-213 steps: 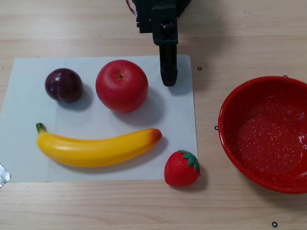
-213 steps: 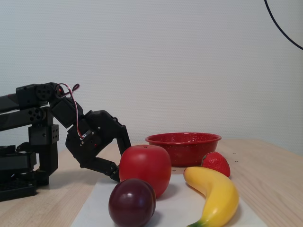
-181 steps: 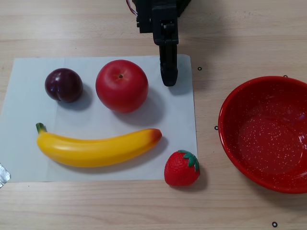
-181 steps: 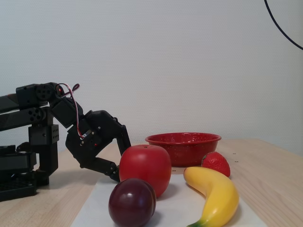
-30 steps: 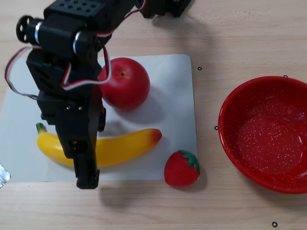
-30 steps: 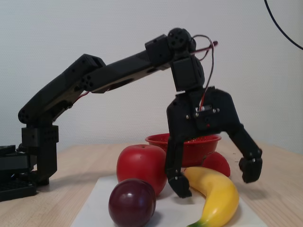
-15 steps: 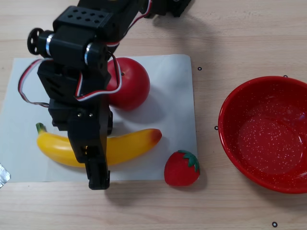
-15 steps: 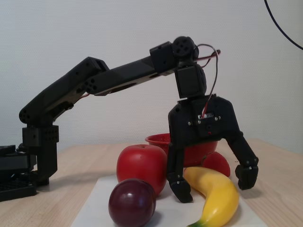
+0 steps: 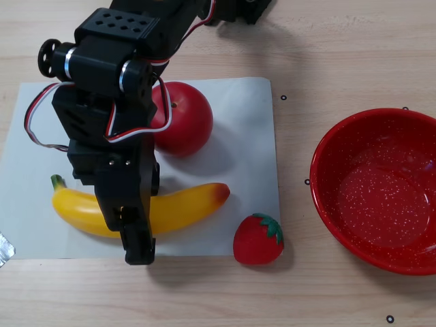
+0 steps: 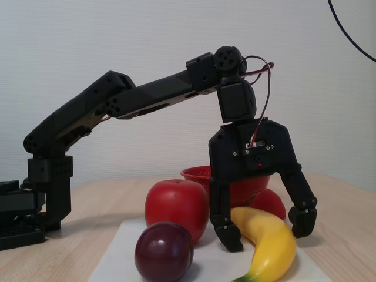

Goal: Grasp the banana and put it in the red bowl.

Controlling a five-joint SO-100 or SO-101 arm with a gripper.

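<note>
The yellow banana lies on a white paper sheet, green stem to the left and orange tip to the right in the other view. My gripper is open and lowered over the banana's middle, one finger on each side. In the fixed view the banana lies between the spread fingers of the gripper, which stand apart from it. The red bowl sits empty on the table to the right of the sheet. In the fixed view its rim and part of its outer side show behind the gripper.
A red apple sits just behind the banana, close to my gripper; it also shows in the fixed view. A toy strawberry lies near the banana's tip. A dark plum sits by the apple, hidden under the arm in the other view.
</note>
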